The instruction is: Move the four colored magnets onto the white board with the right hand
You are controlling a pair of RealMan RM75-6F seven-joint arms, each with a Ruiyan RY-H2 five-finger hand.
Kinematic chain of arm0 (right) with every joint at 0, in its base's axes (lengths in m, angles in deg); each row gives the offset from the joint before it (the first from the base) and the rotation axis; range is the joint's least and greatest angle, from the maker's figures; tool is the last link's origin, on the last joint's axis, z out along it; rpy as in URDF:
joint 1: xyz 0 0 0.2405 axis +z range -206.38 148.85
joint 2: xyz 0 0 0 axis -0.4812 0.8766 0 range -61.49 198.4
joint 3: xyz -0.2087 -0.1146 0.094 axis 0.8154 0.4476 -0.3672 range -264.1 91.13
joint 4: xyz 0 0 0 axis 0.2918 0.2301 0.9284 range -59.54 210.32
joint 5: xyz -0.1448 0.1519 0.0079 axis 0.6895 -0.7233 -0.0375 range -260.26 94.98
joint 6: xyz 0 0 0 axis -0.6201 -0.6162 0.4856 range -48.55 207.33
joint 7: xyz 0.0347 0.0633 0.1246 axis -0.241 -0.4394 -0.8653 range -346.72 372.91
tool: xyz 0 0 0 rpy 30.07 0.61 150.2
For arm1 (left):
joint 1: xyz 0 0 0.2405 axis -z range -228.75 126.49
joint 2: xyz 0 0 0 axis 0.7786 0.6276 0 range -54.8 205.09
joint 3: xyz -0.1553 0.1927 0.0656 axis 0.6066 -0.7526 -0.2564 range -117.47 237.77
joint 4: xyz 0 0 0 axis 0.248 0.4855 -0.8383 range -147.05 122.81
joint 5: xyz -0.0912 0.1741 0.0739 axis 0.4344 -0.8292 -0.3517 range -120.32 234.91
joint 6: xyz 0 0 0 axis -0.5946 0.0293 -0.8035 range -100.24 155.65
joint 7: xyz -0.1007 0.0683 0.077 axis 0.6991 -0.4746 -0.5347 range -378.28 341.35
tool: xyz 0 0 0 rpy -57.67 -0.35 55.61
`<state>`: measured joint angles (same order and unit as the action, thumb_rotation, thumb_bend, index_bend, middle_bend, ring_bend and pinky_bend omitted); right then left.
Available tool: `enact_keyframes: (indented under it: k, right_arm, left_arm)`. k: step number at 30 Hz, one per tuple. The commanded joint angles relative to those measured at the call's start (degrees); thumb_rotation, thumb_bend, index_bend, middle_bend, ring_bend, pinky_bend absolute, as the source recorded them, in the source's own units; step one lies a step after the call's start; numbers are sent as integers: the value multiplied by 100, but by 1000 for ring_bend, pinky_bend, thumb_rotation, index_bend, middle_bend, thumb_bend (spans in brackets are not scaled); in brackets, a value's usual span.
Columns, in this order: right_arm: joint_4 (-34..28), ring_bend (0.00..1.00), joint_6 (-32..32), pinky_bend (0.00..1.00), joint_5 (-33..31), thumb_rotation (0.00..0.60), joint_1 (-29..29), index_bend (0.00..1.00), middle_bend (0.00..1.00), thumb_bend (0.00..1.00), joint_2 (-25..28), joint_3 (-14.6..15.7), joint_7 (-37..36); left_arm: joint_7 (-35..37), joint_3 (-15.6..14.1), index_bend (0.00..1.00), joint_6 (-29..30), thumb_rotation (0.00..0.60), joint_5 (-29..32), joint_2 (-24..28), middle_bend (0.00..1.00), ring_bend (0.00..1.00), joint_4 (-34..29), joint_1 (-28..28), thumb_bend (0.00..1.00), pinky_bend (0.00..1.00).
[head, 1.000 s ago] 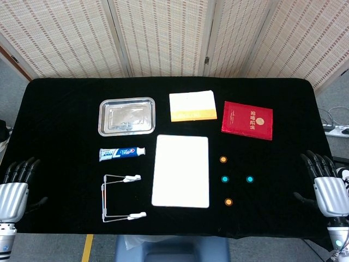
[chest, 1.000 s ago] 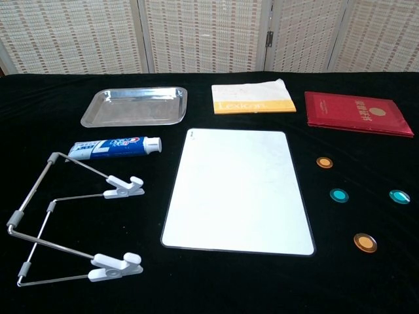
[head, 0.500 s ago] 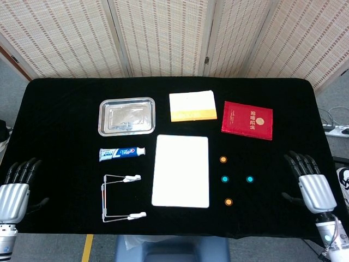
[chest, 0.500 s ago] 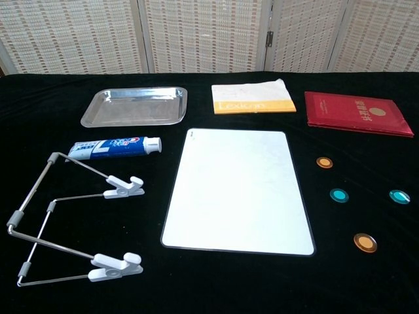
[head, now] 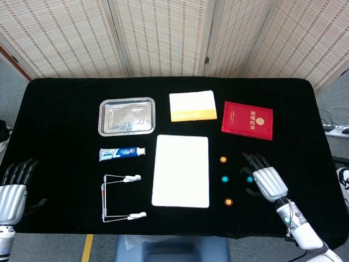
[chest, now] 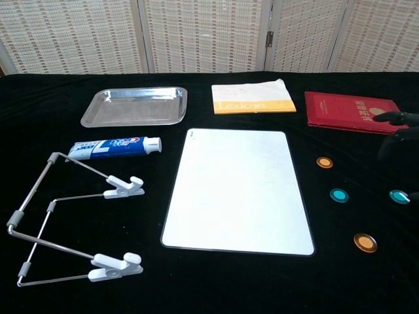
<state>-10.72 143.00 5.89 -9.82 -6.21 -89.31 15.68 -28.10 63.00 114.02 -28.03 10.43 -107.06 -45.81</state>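
Right hand (head: pixel 266 181) is seen empty, fingers spread, hovering over the teal magnet farthest from the white board (head: pixel 180 171); whether it touches is not clear. Four magnets lie on the black worktop (head: pixel 65 131) beside the board's right edge: an orange one (chest: pixel 324 162), a teal one (chest: pixel 338 195), the outer teal one (chest: pixel 399 196) and a second orange (chest: pixel 364 243). They are judged small, light, stiff, flat discs, best pinched at the rim. Left hand (head: pixel 13 188) is held open, well apart from the board.
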Motion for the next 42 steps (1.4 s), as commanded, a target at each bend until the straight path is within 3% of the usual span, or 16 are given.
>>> enact_keyframes:
  k: [1, 19, 42]
  right_arm:
    - [158, 21, -191, 0, -106, 600, 141, 377, 48, 294, -167, -23, 91]
    - [769, 0, -882, 0, -479, 600, 703, 407, 50, 354, -836, -41, 144]
    - [1047, 0, -1242, 0, -811, 600, 1082, 428, 53, 397, -1155, -33, 276]
  left_arm:
    - [6, 1, 87, -23, 600, 5, -10, 78, 106, 9, 12, 153, 0]
    - [49, 5, 83, -33, 600, -12, -86, 78, 107, 82, 31, 153, 0]
    - [143, 7, 83, -42, 600, 22, -129, 78, 106, 225, 19, 153, 0]
